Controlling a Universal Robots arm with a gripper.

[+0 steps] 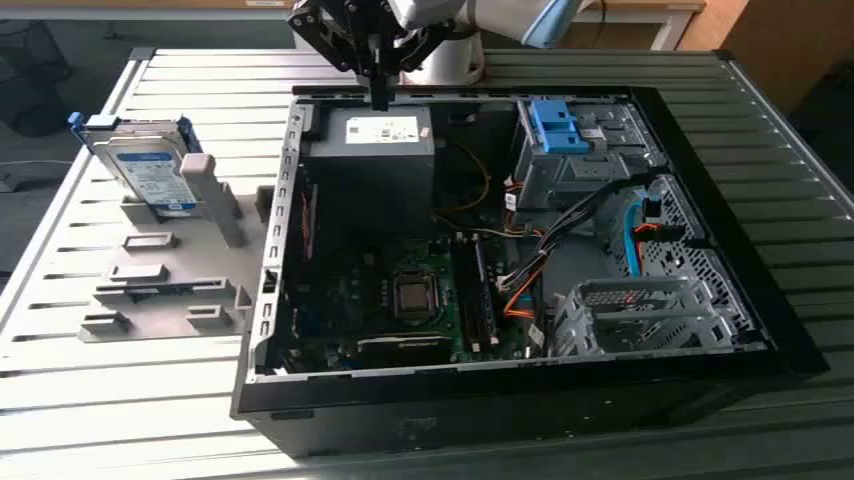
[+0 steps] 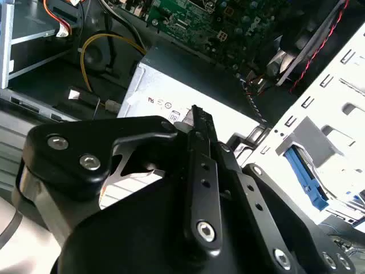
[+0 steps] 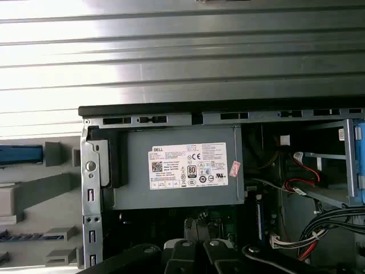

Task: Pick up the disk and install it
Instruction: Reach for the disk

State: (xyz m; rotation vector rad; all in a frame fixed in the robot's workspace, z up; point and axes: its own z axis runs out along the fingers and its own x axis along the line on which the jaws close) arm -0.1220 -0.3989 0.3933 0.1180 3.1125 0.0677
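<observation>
- In the exterior view, an open computer case [image 1: 534, 400] lies on a slatted metal table [image 1: 134, 400]. The gripper [image 1: 380, 100] hangs at the case's far edge, just above the power supply [image 1: 380, 150]. Its fingers are pressed together with nothing between them.
- The disk [image 1: 144, 165] stands on edge in a grey holder [image 1: 160, 300] on the table. It is outside the case at the exterior view's left and well apart from the gripper. This view takes in the whole layout, including the motherboard [image 1: 400, 300] and the blue latch bracket [image 1: 554, 125] on the grey bay at the exterior view's right.
- The second wrist view looks along the gripper [image 2: 197, 114] from behind. Its dark fingers meet in one narrow bar, with the linkage arms folded to either side. Past the tip lie the power supply [image 2: 171, 85], a looped yellow cable [image 2: 111, 36] and the motherboard [image 2: 228, 23]. A blue piece [image 2: 305, 177] shows beyond the case's bright side wall; I cannot tell whether it is the disk.
- The first wrist view looks straight down. The table [image 3: 171, 57] slats, the case [image 3: 199, 108] rim and the power supply [image 3: 137, 194] with its white label [image 3: 191, 165] face the camera. The gripper [image 3: 198, 251] tips sit side by side, touching and empty. Beside the case, a blue edge [image 3: 20, 154] stands in the grey holder [image 3: 40, 188], apparently the disk's carrier seen from above.
</observation>
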